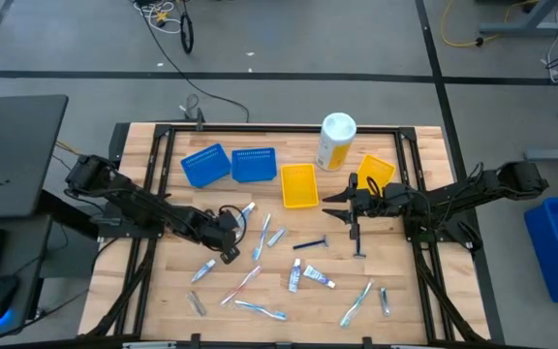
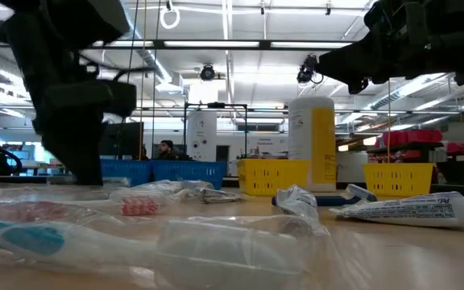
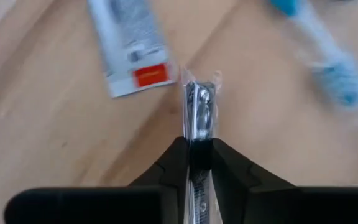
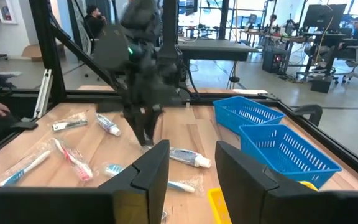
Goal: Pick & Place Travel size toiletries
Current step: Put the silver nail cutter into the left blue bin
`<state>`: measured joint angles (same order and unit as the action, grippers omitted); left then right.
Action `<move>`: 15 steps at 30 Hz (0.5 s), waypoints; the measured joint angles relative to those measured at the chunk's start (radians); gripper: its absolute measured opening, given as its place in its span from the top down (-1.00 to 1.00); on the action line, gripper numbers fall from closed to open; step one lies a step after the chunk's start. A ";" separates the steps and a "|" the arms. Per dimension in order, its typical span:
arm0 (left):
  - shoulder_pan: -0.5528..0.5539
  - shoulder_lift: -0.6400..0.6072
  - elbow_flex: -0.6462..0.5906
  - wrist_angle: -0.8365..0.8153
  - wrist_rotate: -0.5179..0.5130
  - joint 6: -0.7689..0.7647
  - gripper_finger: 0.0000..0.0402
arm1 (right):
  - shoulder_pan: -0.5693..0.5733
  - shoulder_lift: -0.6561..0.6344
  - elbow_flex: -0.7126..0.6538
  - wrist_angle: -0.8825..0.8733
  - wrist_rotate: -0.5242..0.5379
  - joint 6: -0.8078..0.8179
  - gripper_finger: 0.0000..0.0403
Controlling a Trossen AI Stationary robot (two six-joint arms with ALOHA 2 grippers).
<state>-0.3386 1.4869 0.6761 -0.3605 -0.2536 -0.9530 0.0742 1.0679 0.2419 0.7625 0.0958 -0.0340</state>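
Note:
Wrapped toiletries lie scattered over the near half of the wooden table: white tubes (image 1: 296,276), toothbrushes (image 1: 264,237) and dark razors (image 1: 311,243). My left gripper (image 1: 229,254) points down at the table's left-centre and is shut on a small silvery item in a clear wrapper (image 3: 197,109). A white tube with a red label (image 3: 132,43) and a blue toothbrush (image 3: 328,59) lie beside it. My right gripper (image 1: 340,211) hangs open above the table near the yellow trays, touching nothing; the right wrist view shows the gap between its fingers (image 4: 191,165). My left gripper pinches the silvery wrapped item between its two fingers (image 3: 229,165), coming from above and pointing down. The item runs along the fingers, and its free end (image 3: 199,87) sticks out past the fingertips toward the table. Whether that end rests on the wood cannot be told.
Two blue trays (image 1: 205,165) (image 1: 254,164) and two yellow trays (image 1: 298,184) (image 1: 376,173) stand along the far half. A tall yellow bottle with a white cap (image 1: 335,142) stands between the yellow trays. A black frame borders the table. People sit in the room beyond.

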 joint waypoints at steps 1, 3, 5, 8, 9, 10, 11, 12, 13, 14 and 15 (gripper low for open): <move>0.000 0.000 0.027 -0.038 -0.014 0.001 0.70 | 0.000 0.000 0.000 -0.003 0.006 0.000 0.29; 0.002 0.000 0.082 -0.149 -0.069 -0.001 0.71 | 0.000 0.000 0.000 -0.003 0.017 0.000 0.30; 0.011 -0.001 0.143 -0.275 -0.126 -0.025 0.72 | -0.001 0.000 0.000 -0.004 0.032 0.000 0.32; 0.037 -0.001 0.237 -0.507 -0.197 -0.083 0.71 | -0.002 0.000 0.000 -0.004 0.034 0.000 0.36; 0.048 -0.001 0.270 -0.582 -0.219 -0.084 0.70 | -0.002 0.000 0.000 -0.003 0.034 0.000 0.37; 0.060 -0.002 0.300 -0.652 -0.244 -0.084 0.69 | -0.002 0.000 0.000 -0.003 0.034 0.000 0.38; 0.076 -0.003 0.326 -0.714 -0.267 -0.083 0.69 | -0.002 0.000 0.000 -0.003 0.034 0.000 0.39; 0.095 -0.003 0.349 -0.769 -0.280 -0.076 0.69 | -0.002 0.000 0.000 -0.003 0.034 0.000 0.40; 0.117 -0.003 0.369 -0.815 -0.285 -0.062 0.69 | -0.002 0.000 0.000 -0.003 0.034 0.000 0.41; 0.141 -0.003 0.384 -0.846 -0.288 -0.043 0.69 | -0.002 0.000 0.000 -0.003 0.034 0.001 0.42; 0.167 -0.003 0.397 -0.876 -0.290 -0.020 0.70 | -0.002 0.000 0.000 -0.003 0.034 0.005 0.42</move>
<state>-0.1711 1.4837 1.0731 -1.2370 -0.5432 -0.9725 0.0727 1.0679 0.2420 0.7593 0.1295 -0.0295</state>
